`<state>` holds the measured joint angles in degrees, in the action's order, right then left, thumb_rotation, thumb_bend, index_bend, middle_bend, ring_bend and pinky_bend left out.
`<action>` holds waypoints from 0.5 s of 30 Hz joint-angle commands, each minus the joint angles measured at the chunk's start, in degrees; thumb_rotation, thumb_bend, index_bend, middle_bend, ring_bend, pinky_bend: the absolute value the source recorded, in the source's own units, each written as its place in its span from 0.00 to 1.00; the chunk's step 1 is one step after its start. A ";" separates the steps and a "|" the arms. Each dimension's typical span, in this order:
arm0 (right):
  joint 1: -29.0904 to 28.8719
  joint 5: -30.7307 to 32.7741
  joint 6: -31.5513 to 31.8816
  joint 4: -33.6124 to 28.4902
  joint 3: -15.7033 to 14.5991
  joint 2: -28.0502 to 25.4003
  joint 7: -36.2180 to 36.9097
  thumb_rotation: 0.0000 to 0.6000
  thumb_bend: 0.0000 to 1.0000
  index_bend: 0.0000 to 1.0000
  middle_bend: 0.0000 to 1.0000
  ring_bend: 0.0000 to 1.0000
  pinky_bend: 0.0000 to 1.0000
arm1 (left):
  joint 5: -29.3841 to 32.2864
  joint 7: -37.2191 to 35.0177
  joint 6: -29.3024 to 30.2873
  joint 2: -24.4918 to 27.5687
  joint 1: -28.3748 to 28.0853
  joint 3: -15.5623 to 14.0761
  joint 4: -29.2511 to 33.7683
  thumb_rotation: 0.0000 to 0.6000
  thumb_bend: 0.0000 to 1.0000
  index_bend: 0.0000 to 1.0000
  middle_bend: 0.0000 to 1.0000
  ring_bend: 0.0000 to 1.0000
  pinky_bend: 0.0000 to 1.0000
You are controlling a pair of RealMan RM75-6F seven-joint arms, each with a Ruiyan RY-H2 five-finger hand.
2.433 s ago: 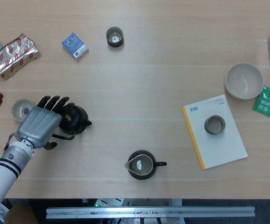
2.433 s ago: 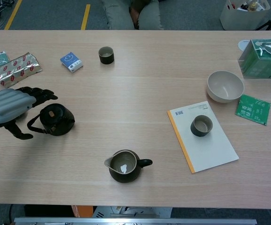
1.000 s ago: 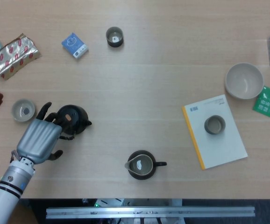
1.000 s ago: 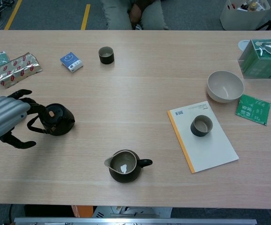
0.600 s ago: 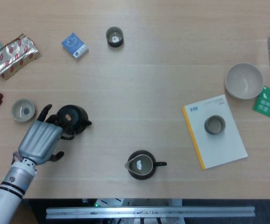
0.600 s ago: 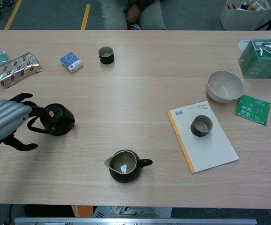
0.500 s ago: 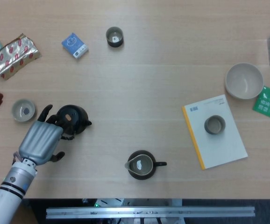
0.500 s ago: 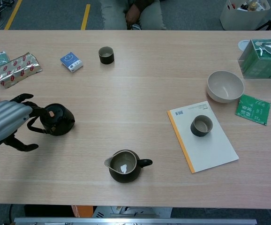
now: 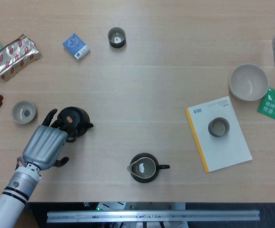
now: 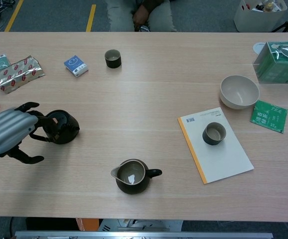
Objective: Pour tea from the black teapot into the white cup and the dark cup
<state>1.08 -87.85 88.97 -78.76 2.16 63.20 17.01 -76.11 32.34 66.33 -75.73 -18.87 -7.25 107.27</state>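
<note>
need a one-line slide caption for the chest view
Left hand reaching onto the handle of the black teapot, with the dark cup at the far edge of the table.

Bright even overhead light, soft shadows, sharp

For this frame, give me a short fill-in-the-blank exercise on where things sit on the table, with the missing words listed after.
1. The left hand has its fingers at the handle of the black ____.
2. The grey cup stands on a white ____ with a yellow spine.
3. The pitcher near the front edge has its handle pointing toward the robot's ____.
4. The small white cup stands to the ____ of the teapot in the head view.

Missing words: teapot; booklet; right; left
</note>
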 commanded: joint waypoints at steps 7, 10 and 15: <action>0.07 0.07 -0.07 0.18 -0.02 0.02 0.19 1.00 0.12 0.36 0.32 0.18 0.22 | 0.66 0.71 -0.45 -0.76 0.15 0.00 -0.51 1.00 0.17 0.35 0.37 0.24 0.00; 0.10 0.12 -0.12 0.19 -0.03 0.04 0.19 1.00 0.12 0.36 0.32 0.18 0.22 | 0.90 0.78 -0.60 -0.94 0.21 -0.02 -0.77 1.00 0.17 0.35 0.37 0.24 0.00; 0.14 0.14 -0.08 0.20 -0.02 0.02 0.16 1.00 0.12 0.36 0.32 0.18 0.22 | 0.98 0.83 -0.44 -1.18 0.31 0.16 -1.32 1.00 0.17 0.35 0.37 0.24 0.00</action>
<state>1.22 -87.72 88.89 -78.55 2.14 63.23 17.16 -75.12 33.14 65.86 -76.90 -18.57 -7.12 105.98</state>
